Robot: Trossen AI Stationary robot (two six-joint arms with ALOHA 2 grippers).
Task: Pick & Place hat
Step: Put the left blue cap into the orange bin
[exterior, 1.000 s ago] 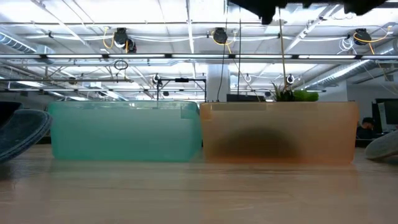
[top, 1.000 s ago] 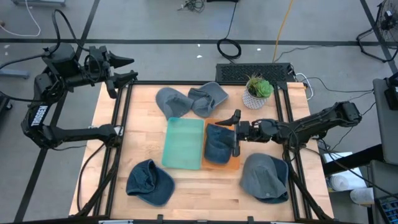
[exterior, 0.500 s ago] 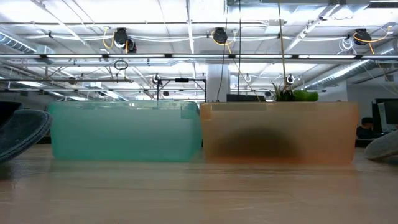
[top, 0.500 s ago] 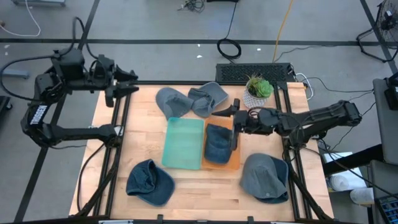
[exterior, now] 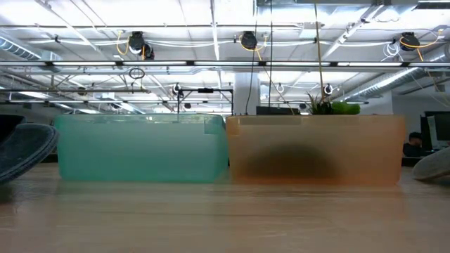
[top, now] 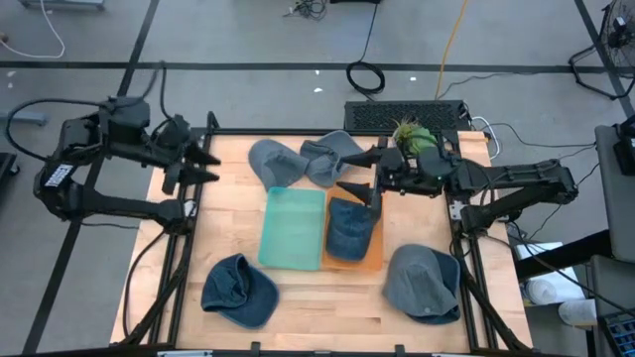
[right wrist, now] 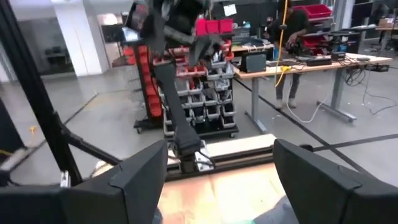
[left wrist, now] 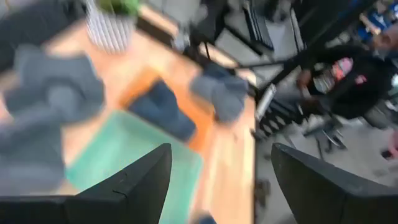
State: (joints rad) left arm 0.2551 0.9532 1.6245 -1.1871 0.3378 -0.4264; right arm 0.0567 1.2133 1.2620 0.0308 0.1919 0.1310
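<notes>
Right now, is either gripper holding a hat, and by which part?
Nothing is held. The right gripper hangs open above the orange bin's far end; the left gripper is open at the table's left edge.

Five hats (top: 239, 290), two bins (top: 293, 228), one potted plant (top: 410, 144).

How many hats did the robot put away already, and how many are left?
One hat already lies in the orange bin. The green bin looks empty. Nothing is in hand: the left gripper and right gripper are open, holding nothing. Four hats are left: two at the back, two in front.
</notes>
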